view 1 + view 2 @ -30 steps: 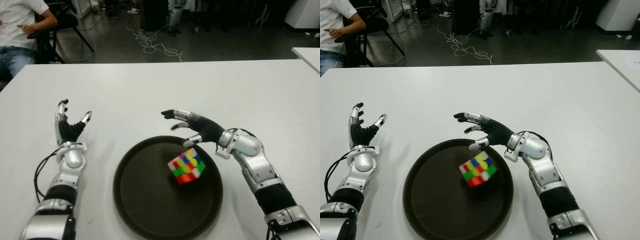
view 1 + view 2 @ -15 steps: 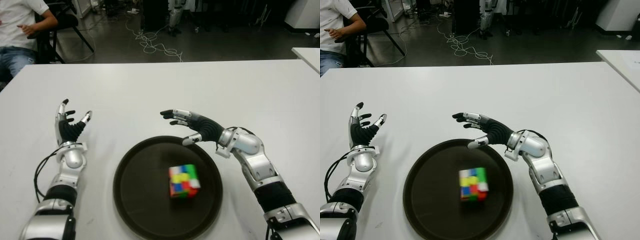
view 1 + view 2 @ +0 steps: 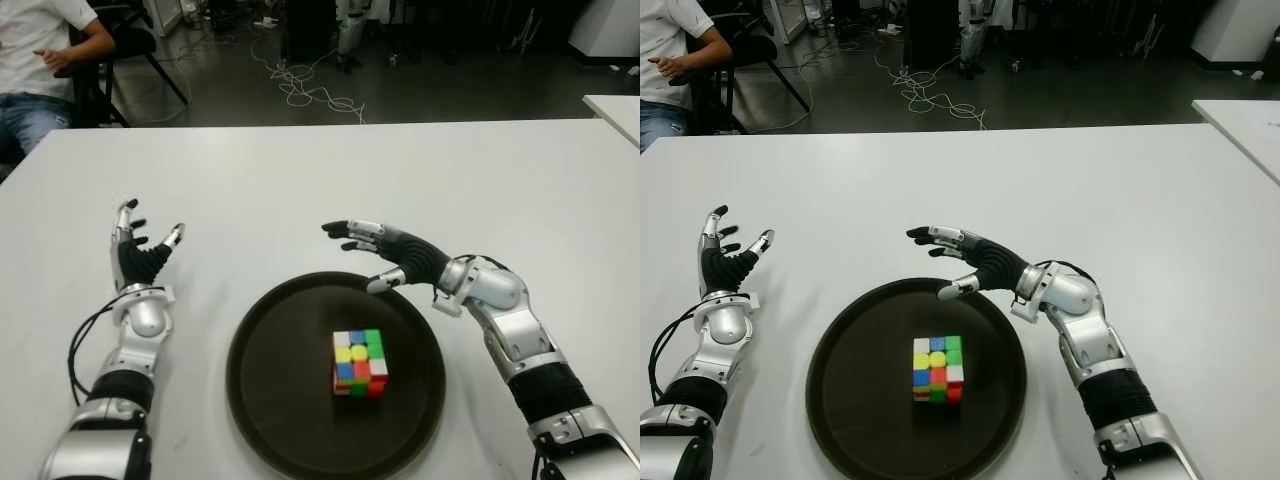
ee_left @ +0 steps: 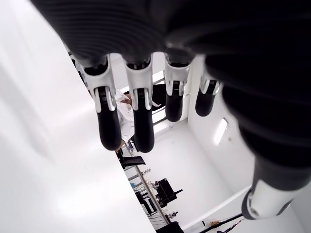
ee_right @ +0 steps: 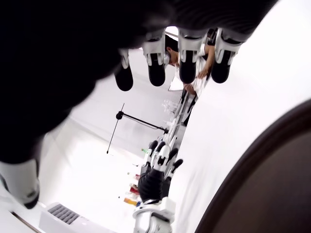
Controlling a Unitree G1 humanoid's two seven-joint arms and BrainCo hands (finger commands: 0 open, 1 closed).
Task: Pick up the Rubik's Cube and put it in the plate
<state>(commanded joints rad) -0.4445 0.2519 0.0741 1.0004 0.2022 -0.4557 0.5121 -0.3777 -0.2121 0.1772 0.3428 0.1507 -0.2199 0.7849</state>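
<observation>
**Cube sits in the plate, both hands empty**

Left eye view: I see the Rubik's Cube lying flat inside the dark round plate, a little right of the plate's centre, in the lower middle of the frame. My right hand is over the plate's upper right rim with its fingers spread and holding nothing; it is apart from the cube. My left hand is at the left of the frame, left of the plate, fingers up and splayed, also empty. The white table fills most of the frame. A person sits on a chair in the upper left corner, and cables lie on the floor at the top centre.

Right eye view: the same layout, with the cube near the plate's middle and the right hand at the upper right rim.

Left wrist view: my left fingers are stretched out straight above the white table, gripping nothing.

Right wrist view: my right fingers are extended and empty; the plate's dark rim curves across the lower right of the frame.
</observation>
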